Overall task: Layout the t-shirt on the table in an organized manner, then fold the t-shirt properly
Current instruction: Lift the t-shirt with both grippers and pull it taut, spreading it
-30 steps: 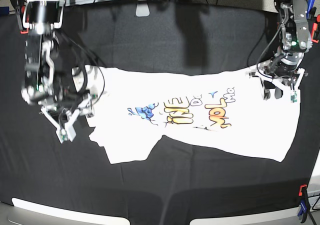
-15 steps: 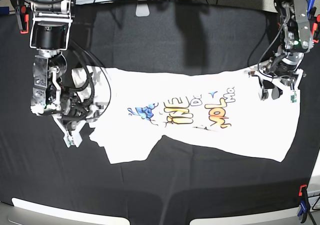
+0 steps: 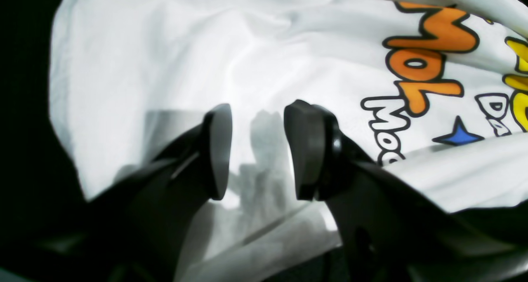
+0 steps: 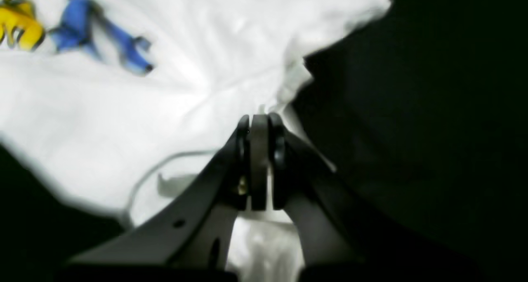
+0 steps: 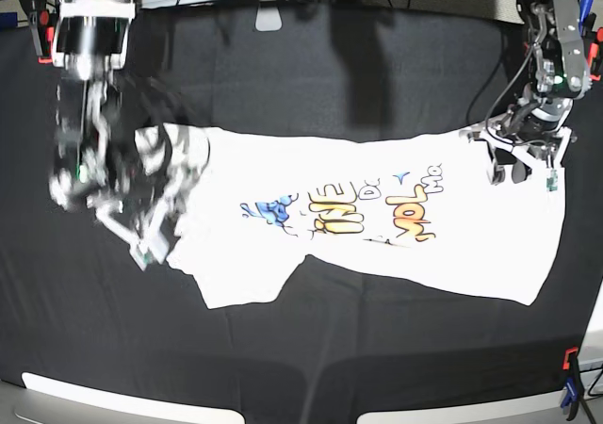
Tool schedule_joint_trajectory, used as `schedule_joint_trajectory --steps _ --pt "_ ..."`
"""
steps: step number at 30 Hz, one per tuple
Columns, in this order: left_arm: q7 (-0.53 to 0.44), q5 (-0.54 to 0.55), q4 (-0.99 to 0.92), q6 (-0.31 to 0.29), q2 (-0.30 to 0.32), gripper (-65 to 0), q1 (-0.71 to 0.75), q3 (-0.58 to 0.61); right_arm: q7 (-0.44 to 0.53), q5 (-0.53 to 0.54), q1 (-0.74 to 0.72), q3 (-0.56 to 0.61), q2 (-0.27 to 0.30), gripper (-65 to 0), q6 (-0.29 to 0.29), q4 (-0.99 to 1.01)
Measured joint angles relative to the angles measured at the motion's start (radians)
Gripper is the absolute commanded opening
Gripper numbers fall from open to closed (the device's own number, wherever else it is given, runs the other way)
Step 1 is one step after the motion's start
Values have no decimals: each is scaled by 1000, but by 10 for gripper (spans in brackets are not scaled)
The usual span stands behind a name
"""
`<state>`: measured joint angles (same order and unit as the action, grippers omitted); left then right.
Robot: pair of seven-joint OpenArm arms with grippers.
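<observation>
Now my right fingers (image 4: 260, 127) are pinched tight on the t-shirt (image 5: 377, 217) at its sleeve-end edge, my left fingers (image 3: 258, 150) hang apart above the hem; I'd draw outward slowly, keeping cloth low over the table (image 5: 301, 75)

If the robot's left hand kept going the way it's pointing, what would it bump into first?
Most likely the t-shirt. The left hand is open and points down at plain white cloth beside the print, with nothing in between. How far off the cloth is can't be told.
</observation>
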<state>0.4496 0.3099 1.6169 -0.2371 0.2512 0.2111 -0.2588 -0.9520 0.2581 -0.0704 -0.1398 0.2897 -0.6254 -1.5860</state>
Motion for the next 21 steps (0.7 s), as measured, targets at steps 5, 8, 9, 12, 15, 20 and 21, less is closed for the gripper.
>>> schedule_joint_trajectory --steps 5,8,9,12,15,20,21 --pt "-1 0 0 0 -2 -435 0 0 -8 2 232 -43 -2 -650 -29 -284" --pt "0 0 0 0 -2 -435 -1 0 -3 20 353 -92 0 -650 -53 -403" --pt "0 0 0 0 -2 -435 -1 0 -5 50 395 -111 1 -650 -53 -428" --pt "0 0 0 0 -2 -435 -1 0 -29 137 506 -171 0 -650 -68 -471" --pt "0 0 0 0 -2 -435 -1 0 -109 238 586 -219 15 -650 -68 -483" --pt "5 -8 0 -8 6 -435 -1 0 -159 393 711 -298 74 -650 -68 -483" --pt "9 -33 0 -29 6 -435 -1 0 -159 417 729 -317 84 -650 -68 -483"
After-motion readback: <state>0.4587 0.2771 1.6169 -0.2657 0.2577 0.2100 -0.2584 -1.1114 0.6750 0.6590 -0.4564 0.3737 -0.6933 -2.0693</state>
